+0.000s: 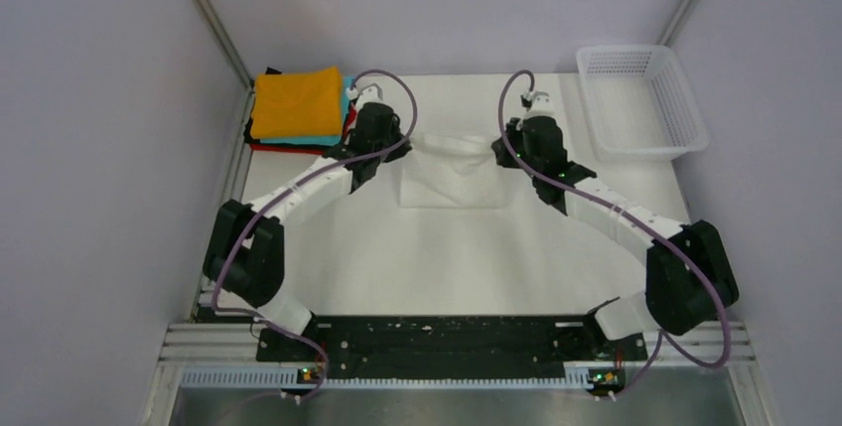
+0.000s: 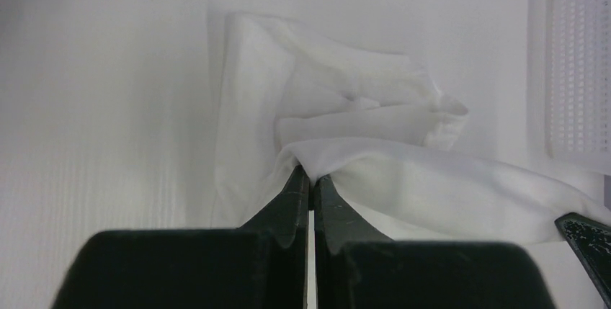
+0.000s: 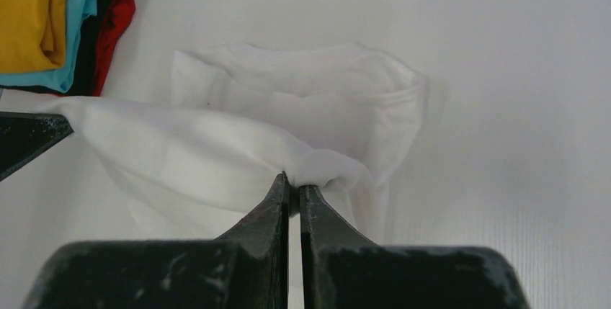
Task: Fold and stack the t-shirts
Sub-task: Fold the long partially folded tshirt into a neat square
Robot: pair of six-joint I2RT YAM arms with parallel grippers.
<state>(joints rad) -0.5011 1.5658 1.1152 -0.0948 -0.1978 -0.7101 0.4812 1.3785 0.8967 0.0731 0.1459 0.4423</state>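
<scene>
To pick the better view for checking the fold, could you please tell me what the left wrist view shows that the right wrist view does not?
Only the left wrist view shows the white mesh basket, at its right edge. Only the right wrist view shows the stack of folded t-shirts, orange, teal, black and red, at its upper left. Both show the white t-shirt bunched on the table, with the left tool and the right tool each shut on an edge of it.

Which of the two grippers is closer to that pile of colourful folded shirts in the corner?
Left. The left gripper is close beside the pile of folded shirts, pinching the white t-shirt. The right gripper pinches the shirt's other end, farther across the table.
</scene>
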